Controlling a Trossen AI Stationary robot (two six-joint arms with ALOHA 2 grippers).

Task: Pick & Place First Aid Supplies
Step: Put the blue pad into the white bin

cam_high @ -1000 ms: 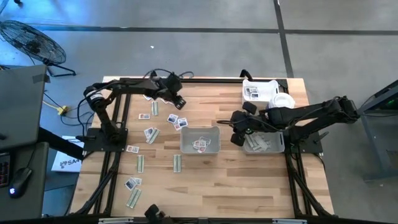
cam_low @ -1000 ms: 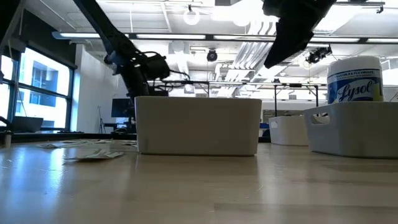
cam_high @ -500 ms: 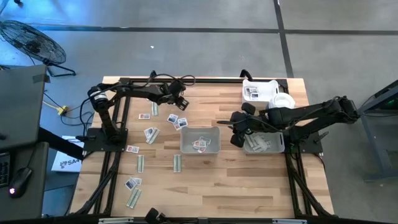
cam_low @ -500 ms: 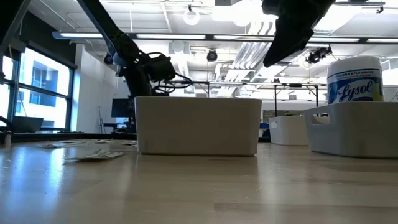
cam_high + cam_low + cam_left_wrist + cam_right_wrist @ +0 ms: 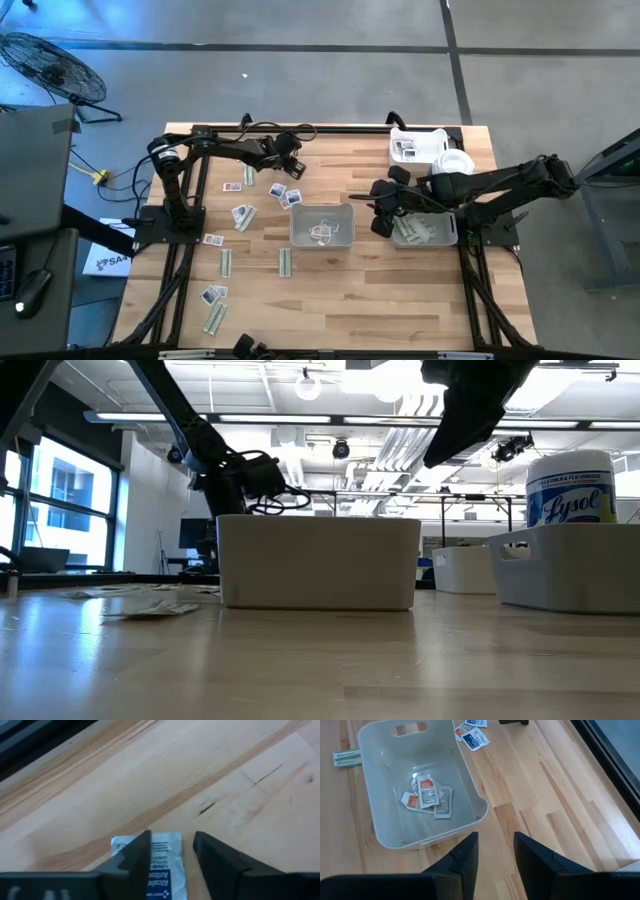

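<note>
First aid supplies lie scattered on the left half of the wooden table: squarish white packets (image 5: 241,214) and long pale strips (image 5: 226,262). My left gripper (image 5: 291,166) stands open near the far edge, slanting down. A white packet with blue print (image 5: 162,865) lies flat on the table under its fingertips (image 5: 171,840). My right gripper (image 5: 378,212) hangs open and holds nothing, between the middle tray (image 5: 322,208) and a tray to its right. The middle tray (image 5: 470,775) holds several packets (image 5: 426,795). My left gripper comes at the blue-printed packet's near part (image 5: 167,852) slanting down from above, one finger (image 5: 140,850) over its edge and the other (image 5: 205,847) beside it. The packet lies flat on the wood. Whether the fingertips touch it I cannot tell.
A grey tray (image 5: 425,232) with pale strips sits under the right arm. At the far right corner another tray (image 5: 410,148) stands by a white bottle (image 5: 455,162). In the low view the middle tray (image 5: 318,560) hides the table behind it.
My left gripper has sunk a little toward the table near the far edge, and its wrist has rolled. The packets on the table lie as before.
</note>
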